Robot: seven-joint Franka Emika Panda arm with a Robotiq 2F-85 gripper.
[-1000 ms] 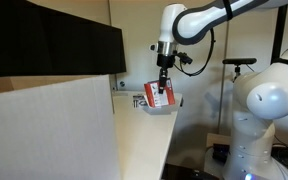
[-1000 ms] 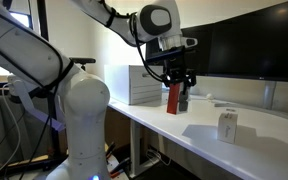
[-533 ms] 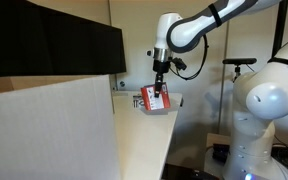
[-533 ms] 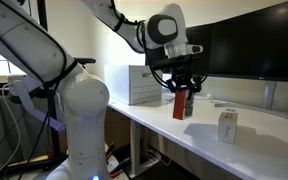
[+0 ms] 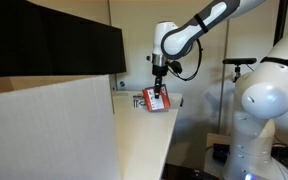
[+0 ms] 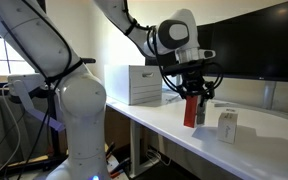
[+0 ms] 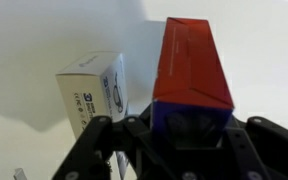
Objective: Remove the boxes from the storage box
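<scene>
My gripper (image 6: 195, 96) is shut on the red carton (image 6: 191, 111) and holds it upright just over the white table (image 6: 184, 140). In the wrist view the red carton (image 7: 192, 65) shows its blue-purple face between the jaws of my gripper (image 7: 189, 122). A white carton with black print (image 7: 94, 92) stands on the table close beside it, and also shows in an exterior view (image 6: 227, 126). The off-white storage box (image 6: 144, 85) stands behind on the table, apart from the gripper. In an exterior view the gripper (image 5: 159, 86) holds the red carton (image 5: 158, 98).
Dark monitors (image 6: 249, 50) stand along the back of the table. A large off-white flat surface (image 5: 49, 130) fills the near foreground in an exterior view. The robot's white base (image 6: 79, 120) stands beside the table edge.
My gripper has carried the red carton away from the storage box, toward the white carton, and a little lower toward the table.
</scene>
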